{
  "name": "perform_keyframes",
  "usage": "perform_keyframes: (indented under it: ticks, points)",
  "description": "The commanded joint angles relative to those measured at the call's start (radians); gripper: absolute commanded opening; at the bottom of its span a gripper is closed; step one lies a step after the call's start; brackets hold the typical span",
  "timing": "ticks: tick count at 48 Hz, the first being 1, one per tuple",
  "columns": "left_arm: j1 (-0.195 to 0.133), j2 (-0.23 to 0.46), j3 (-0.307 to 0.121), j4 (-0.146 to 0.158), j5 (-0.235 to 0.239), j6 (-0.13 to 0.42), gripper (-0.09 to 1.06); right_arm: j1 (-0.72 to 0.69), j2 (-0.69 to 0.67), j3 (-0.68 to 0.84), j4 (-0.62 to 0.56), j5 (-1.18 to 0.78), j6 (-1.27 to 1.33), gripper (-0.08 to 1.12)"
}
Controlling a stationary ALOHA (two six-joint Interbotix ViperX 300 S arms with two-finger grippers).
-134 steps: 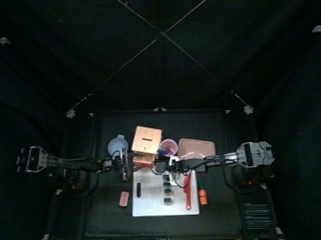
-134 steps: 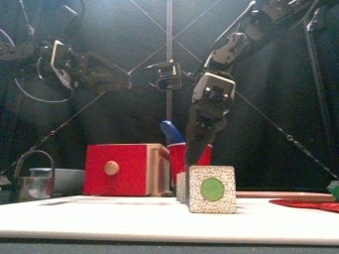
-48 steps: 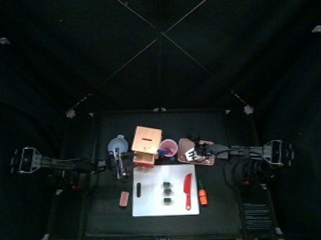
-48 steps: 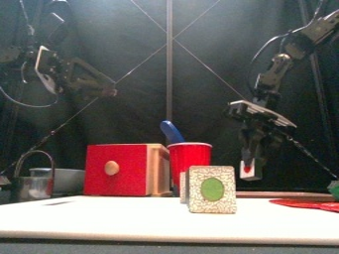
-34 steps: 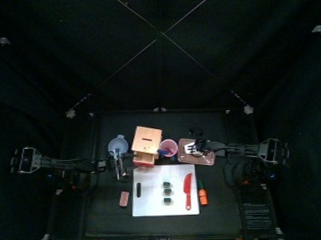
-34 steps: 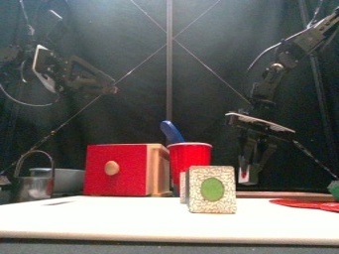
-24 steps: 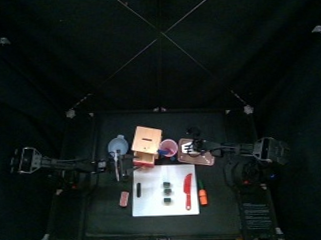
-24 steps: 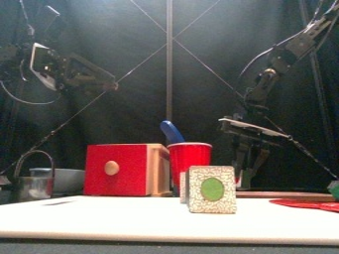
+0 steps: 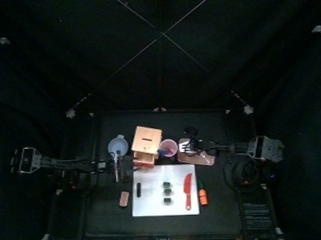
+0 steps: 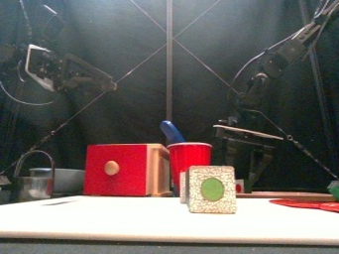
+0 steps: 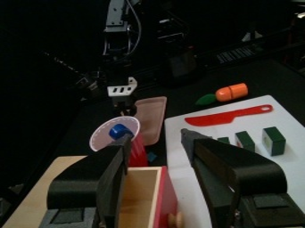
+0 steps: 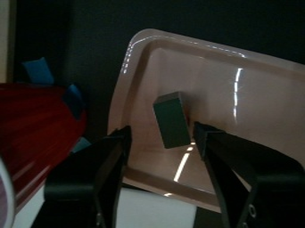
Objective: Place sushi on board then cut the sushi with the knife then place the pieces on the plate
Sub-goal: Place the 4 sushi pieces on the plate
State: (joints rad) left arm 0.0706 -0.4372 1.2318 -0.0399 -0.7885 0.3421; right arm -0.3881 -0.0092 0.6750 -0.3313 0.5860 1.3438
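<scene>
One sushi piece lay on the pink tray, under the right gripper.
Its jaws stood apart, the piece loose between them; left gripper hung spread, holding nothing, near the wooden box.

Low in the front view, the sushi piece shows a white speckled face with a green round centre; the front of the box and the cup are red, with a blue knife in the cup. The board is white, with dark green pieces and a red knife, and the carrot is orange with a green end. The tray is pink.
</scene>
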Motion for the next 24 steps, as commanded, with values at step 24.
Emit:
perform_keyframes:
  ticks: [24]
  points:
    - [0.005,-0.003,-0.025,-0.061,-0.011,-0.002,0.85,0.337,-0.249,-0.008,0.04,0.018,-0.281,0.91]
